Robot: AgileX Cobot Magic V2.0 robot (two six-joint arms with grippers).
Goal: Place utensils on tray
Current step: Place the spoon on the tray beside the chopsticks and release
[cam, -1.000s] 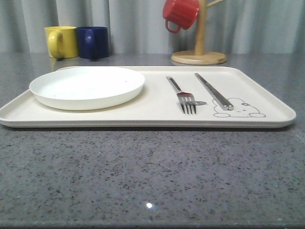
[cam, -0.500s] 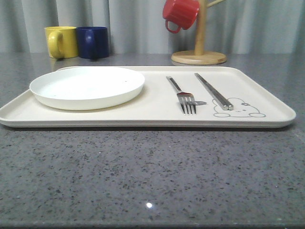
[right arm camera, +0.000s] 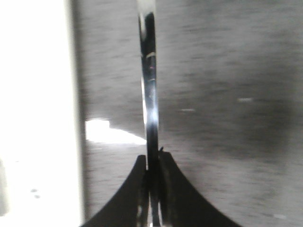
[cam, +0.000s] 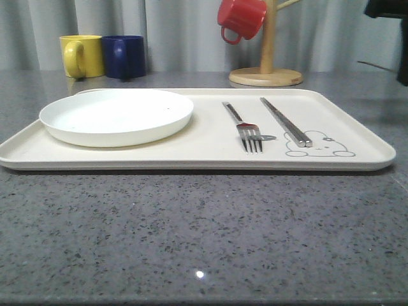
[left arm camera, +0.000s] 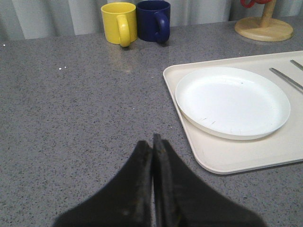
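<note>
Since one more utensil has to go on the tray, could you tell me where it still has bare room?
On the tray, bare strips lie between the plate and fork, and along the front rim. Around the chopsticks and fork it is crowded.

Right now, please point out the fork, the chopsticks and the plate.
fork (cam: 252, 138), front view, on the tines.
chopsticks (cam: 285, 123), front view, middle of the pair.
plate (left arm camera: 232, 100), left wrist view, centre of its flat inside.

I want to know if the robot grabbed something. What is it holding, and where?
The right end effector pinches a thin shiny metal utensil at one end, likely the spoon. The left end effector is shut on nothing.
</note>
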